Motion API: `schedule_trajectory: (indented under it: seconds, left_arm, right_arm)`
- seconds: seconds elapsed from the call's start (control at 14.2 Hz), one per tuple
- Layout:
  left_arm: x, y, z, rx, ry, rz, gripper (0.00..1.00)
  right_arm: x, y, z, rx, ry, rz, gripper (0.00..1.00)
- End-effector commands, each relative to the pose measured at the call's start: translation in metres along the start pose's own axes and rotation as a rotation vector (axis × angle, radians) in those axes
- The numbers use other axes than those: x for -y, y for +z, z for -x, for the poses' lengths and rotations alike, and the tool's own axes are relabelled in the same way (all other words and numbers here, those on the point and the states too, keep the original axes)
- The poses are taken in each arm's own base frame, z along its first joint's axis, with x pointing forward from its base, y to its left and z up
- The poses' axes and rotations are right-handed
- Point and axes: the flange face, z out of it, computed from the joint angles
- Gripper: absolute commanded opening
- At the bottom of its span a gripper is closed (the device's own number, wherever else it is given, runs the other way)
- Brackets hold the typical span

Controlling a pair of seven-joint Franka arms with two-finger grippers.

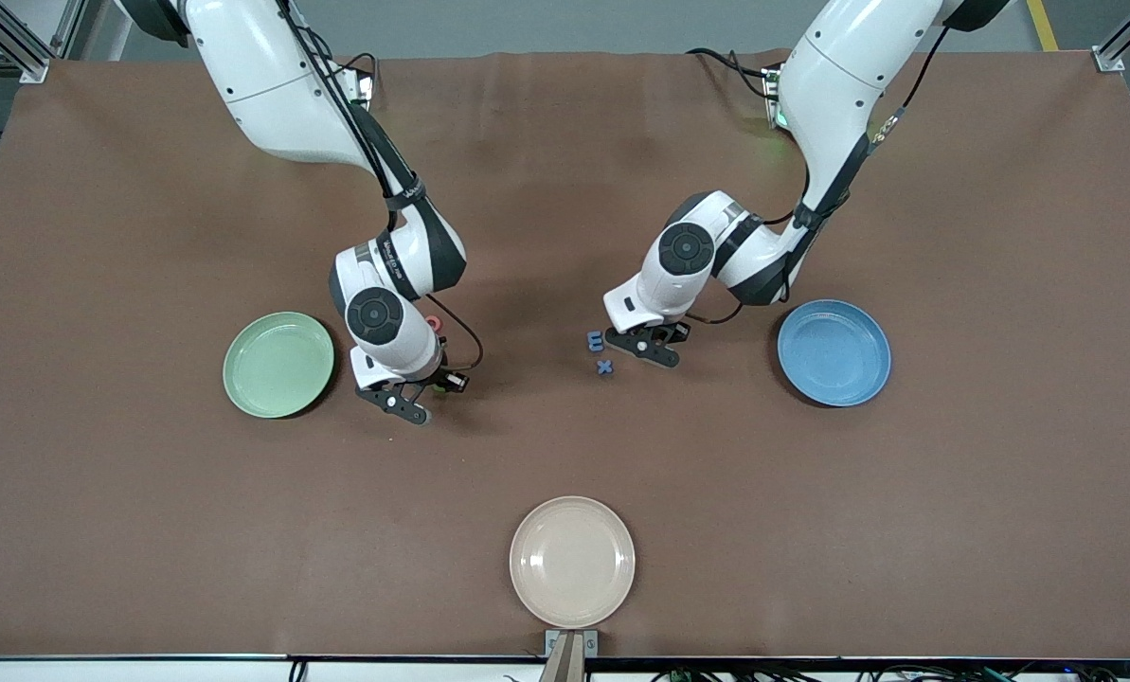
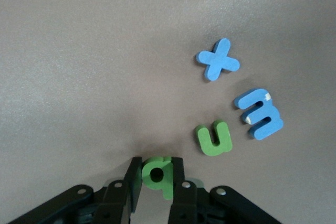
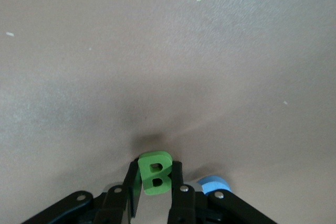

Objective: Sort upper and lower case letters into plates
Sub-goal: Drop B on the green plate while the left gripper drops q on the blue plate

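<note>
My left gripper (image 2: 156, 162) is shut on a green lower case q (image 2: 157, 176), low at the table (image 1: 565, 445) and between the two plates. Beside it lie a green u (image 2: 213, 138), a blue x (image 2: 218, 59) and a blue m (image 2: 259, 113). In the front view the left gripper (image 1: 656, 349) stands next to the m (image 1: 596, 341) and the x (image 1: 604, 367). My right gripper (image 3: 154, 167) is shut on a green upper case B (image 3: 156, 174), and in the front view the right gripper (image 1: 411, 405) is low beside the pale green plate (image 1: 278, 365). The blue plate (image 1: 834, 352) lies toward the left arm's end.
A blue letter (image 3: 214, 184) shows partly past one right finger. A red letter (image 1: 434, 324) peeks out beside the right arm's wrist. A cream-beige plate (image 1: 572, 562) lies near the table's edge closest to the front camera.
</note>
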Motion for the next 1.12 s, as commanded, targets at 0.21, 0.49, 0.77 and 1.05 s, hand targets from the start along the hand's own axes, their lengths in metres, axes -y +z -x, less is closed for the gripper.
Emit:
schedule_trajectory:
  seconds: [0.21,0.49,0.77,1.05]
  left_arm:
    - [0.014,-0.046,0.003,0.077,0.000,-0.072,0.05]
    - [0.075,-0.116,-0.004,0.064,0.017,-0.107,0.05]
    - [0.146,-0.140,0.002,0.049,0.017,-0.123,0.05]
    - [0.233,-0.131,0.020,0.050,0.032,-0.189,0.03]
  right_arm:
    - [-0.084,-0.101,-0.068,0.051,-0.080,-0.005,0.00]
    - [-0.188,-0.131,-0.101,0.059,-0.238,0.021,0.01]
    - [-0.256,-0.102,-0.080,0.024,-0.292,0.032,0.01]
    - [-0.283,-0.049,-0.050,0.007,-0.277,0.029,0.02]
